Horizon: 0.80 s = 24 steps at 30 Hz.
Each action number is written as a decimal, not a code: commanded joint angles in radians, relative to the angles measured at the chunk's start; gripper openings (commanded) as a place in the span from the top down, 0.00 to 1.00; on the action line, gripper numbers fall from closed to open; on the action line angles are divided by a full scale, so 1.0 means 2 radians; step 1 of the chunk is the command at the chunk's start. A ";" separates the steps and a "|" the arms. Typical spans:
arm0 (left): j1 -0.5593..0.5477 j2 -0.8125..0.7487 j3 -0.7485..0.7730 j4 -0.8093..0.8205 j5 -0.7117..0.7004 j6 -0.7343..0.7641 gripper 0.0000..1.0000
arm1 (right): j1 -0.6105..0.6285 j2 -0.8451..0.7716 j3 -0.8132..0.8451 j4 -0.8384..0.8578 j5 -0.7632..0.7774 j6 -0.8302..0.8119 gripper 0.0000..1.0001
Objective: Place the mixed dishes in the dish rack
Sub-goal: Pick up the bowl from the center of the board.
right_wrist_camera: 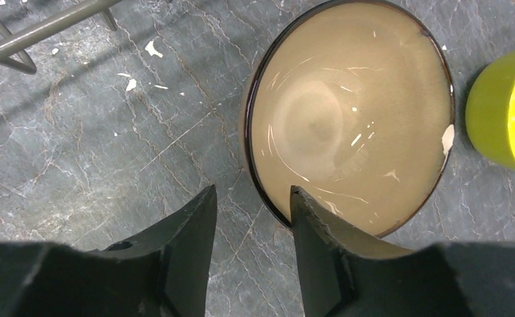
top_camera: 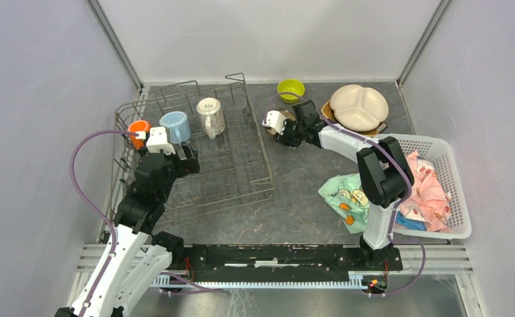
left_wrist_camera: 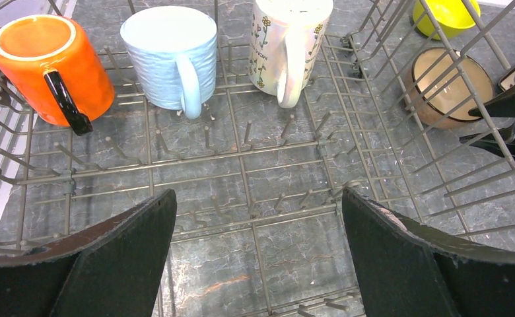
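My right gripper is low over the tan bowl. Its two fingers are partly apart. One finger is inside the bowl and the other is outside, with the rim in the gap. I can see floor between them, so I think they are not squeezing the rim yet.

To do this step well, I should go down a bit more, then close slowly on the rim. The bowl looks smooth and shiny, so I think it could slip or tip. I would lift it slowly and keep it level.

The tan bowl sits on the table, just right of the dish rack. The lime-green bowl is close by on its far side, but they do not touch. I must not bump it.

The rack's tall wire side stands between the bowl and the open spots, so the bowl has to go up and over it.

My left gripper is wide open over the rack and holds nothing. It hangs over the left part, so it could get in the way.

The orange mug, light-blue mug and white patterned mug sit in a row at the far end of the rack.

The cream three-section plate waits on other plates at the far right
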 commanded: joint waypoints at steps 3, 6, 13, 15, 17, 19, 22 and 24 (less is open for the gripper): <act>-0.001 -0.003 -0.002 0.017 -0.007 0.024 0.00 | 0.000 0.004 -0.026 0.067 -0.005 0.000 0.57; -0.001 -0.003 -0.003 0.017 -0.005 0.025 0.00 | -0.001 -0.001 -0.027 0.068 -0.014 0.007 0.69; -0.001 0.000 -0.003 0.019 -0.005 0.026 0.00 | 0.000 -0.059 -0.076 0.099 -0.041 0.075 0.98; -0.001 0.001 -0.003 0.020 -0.005 0.026 0.00 | 0.000 -0.085 -0.105 0.105 -0.041 0.097 1.00; -0.001 0.001 -0.003 0.020 -0.003 0.026 0.00 | 0.000 -0.106 -0.124 0.105 -0.041 0.111 0.99; -0.001 0.001 -0.004 0.020 -0.002 0.026 0.00 | 0.001 -0.123 -0.137 0.096 -0.043 0.130 0.99; -0.001 -0.001 -0.003 0.020 0.000 0.026 0.00 | 0.000 -0.146 -0.161 0.082 -0.026 0.169 0.99; -0.001 -0.002 -0.004 0.020 0.000 0.025 0.00 | 0.000 -0.159 -0.184 0.073 -0.014 0.189 0.99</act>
